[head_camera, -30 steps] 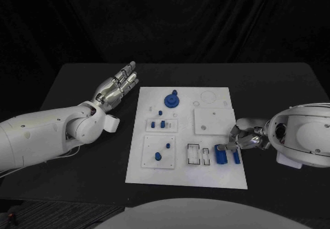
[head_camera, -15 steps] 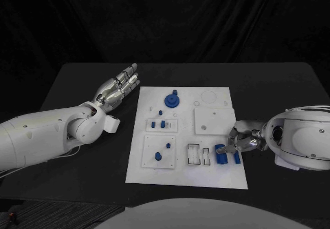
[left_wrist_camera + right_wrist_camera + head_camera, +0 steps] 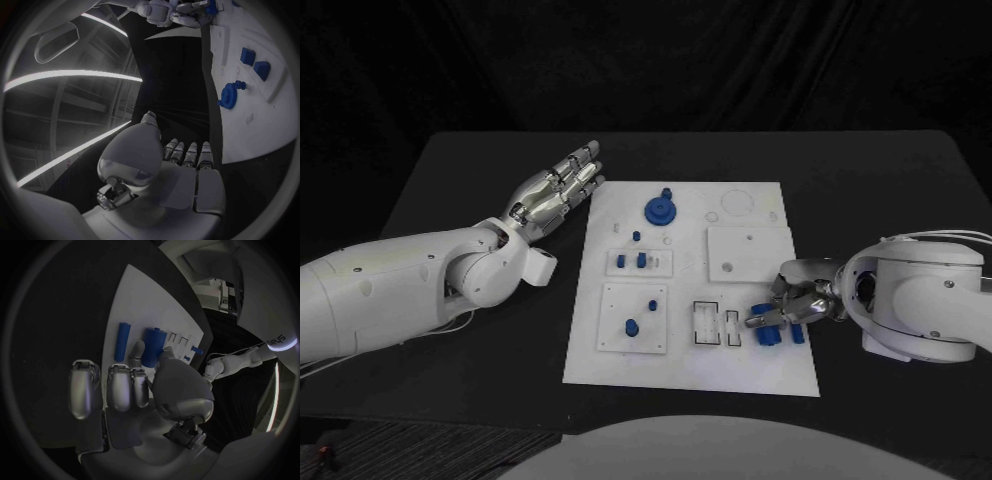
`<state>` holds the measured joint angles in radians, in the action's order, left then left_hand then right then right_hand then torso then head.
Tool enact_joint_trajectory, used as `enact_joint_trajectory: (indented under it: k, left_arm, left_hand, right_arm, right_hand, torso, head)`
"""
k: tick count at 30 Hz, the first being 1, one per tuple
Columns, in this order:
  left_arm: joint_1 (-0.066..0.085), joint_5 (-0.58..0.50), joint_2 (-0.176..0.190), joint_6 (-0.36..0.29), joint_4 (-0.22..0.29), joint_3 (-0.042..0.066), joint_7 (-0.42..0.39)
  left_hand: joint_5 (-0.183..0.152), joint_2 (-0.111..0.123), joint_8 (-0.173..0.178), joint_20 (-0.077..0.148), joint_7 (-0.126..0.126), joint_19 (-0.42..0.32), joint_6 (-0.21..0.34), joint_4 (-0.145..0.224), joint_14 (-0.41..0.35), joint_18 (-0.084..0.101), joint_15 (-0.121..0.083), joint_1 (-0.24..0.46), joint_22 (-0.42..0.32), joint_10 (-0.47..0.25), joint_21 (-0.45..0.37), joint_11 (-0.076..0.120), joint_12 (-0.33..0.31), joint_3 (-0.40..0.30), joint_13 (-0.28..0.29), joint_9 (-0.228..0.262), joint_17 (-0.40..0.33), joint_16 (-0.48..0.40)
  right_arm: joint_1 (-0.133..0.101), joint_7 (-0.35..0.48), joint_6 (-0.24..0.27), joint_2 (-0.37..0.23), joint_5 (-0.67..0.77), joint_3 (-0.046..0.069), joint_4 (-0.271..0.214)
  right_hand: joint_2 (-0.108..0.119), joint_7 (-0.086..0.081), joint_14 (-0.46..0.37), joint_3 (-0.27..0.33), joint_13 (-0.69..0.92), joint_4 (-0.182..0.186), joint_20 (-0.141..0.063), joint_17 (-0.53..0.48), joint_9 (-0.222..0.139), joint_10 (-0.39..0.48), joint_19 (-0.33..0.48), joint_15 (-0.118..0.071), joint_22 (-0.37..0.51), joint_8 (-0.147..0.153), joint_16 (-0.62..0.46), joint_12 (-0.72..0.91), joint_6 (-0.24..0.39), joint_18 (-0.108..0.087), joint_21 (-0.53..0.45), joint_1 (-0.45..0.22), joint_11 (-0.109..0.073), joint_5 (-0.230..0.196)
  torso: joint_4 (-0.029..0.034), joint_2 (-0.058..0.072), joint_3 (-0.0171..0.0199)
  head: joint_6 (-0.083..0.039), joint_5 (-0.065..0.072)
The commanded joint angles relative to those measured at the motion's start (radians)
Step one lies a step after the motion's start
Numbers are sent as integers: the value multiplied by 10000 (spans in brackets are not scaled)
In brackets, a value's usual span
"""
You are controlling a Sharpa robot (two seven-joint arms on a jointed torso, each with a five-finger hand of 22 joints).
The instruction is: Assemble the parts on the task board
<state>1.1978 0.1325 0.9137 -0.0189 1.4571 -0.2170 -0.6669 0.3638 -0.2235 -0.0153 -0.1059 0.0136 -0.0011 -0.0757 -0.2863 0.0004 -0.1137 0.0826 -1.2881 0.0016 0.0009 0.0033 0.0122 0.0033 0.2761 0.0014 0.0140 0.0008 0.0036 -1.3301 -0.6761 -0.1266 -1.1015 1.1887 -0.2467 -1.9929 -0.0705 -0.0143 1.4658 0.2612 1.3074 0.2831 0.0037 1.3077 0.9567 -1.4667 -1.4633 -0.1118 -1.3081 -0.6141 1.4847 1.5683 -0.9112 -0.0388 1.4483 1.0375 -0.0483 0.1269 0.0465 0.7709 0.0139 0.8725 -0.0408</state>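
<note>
A white task board [image 3: 759, 372] lies lengthwise in the middle of a black worktop [image 3: 459, 160], seen from above. The robot's left hand [image 3: 557, 190] hovers just off the board's far left corner, palm flat, fingers stretched out straight and close side by side, holding nothing; the left wrist view shows the same flat hand [image 3: 181, 155] beside the board's edge. The right hand [image 3: 788, 303] sits at the board's near right edge, fingers curled down over two blue cylinders lying side by side there. In the right wrist view its thumb and one fingertip [image 3: 137, 347] touch the thicker blue cylinder [image 3: 152, 353], while the thinner blue cylinder [image 3: 122, 341] lies just beside it, apart from the fingers; whether the thick one is actually gripped or only touched cannot be told. Elsewhere on the board: a blue gear-shaped part [image 3: 661, 209] near the far edge, two small blue blocks [image 3: 632, 261] standing in a recessed holder at the left middle, a blue peg part [image 3: 633, 326] on a square plate at the near left, and a plain white square plate [image 3: 749, 253] at the right middle.
</note>
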Motion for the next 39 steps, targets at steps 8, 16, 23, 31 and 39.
enact_joint_trajectory:
  k: [8,16,23,31,39]
  left_arm:
    - [-19,46,30,370,-43,9,19]
    - [-27,46,13,450,-57,9,53]
    - [-37,46,20,435,-65,9,79]
    - [-40,46,-5,435,-71,9,118]
    - [-41,46,-8,490,-43,9,163]
  left_hand:
    - [42,-45,1,-102,-176,11,-56,-5,-4,241,152,-109,-16,-9,-33,-154,-33,-95,-14,11,-8,-36]
    - [47,-47,-22,-116,-337,11,-161,-6,-4,269,187,-137,-16,-9,-33,-196,-33,-110,-14,29,-8,-36]
    - [54,-69,-28,-77,-453,11,-202,-17,-4,164,20,-155,-16,-9,-33,-346,-33,-129,-14,34,-8,-36]
    - [56,-74,-28,-73,-495,11,-211,-24,-4,65,-81,-161,-16,23,-33,-503,14,-129,14,35,-8,-36]
    - [52,-75,-27,-88,-488,11,-204,-26,-4,57,-67,-159,-16,22,-33,-520,13,-127,14,33,-8,-36]
  right_arm:
    - [194,-52,-1,304,168,-6,128]
    - [223,15,335,322,102,-5,32]
    - [193,174,1267,150,-549,-3,-225]
    - [-209,178,1997,-37,-1879,-2,-342]
    - [-297,-37,1655,117,-1978,-3,-179]
  right_hand:
    - [17,85,738,-620,2634,-941,-77,842,284,-1041,-551,-59,-2235,170,34,25,73,91,-21,1878,-110,1080]
    - [111,125,720,-1706,2634,-1413,-98,745,65,-1041,-525,-80,-2219,764,-6,25,193,79,-66,3008,-156,4360]
    - [897,33,707,-3428,2634,-1126,-63,648,-355,-1041,-525,-28,-2220,1292,-35,25,63,80,-57,2866,-94,6498]
    - [1336,-12,723,-4336,2634,-1217,-39,704,-389,-1041,-574,-5,-2257,1338,7,25,67,107,67,2655,-70,6914]
    - [1526,-27,695,-4874,2634,-1535,-22,573,-378,-1041,-532,9,-2228,1348,-43,25,159,87,-13,2646,-51,6099]
  torso:
    - [0,-18,2]
    - [-16,-20,4]
    - [-22,-38,6]
    - [-17,-25,-9]
    - [2,3,6]
  head:
    - [2,-4]
    - [2,-20]
    - [2,-39]
    - [2,-30]
    - [2,-57]
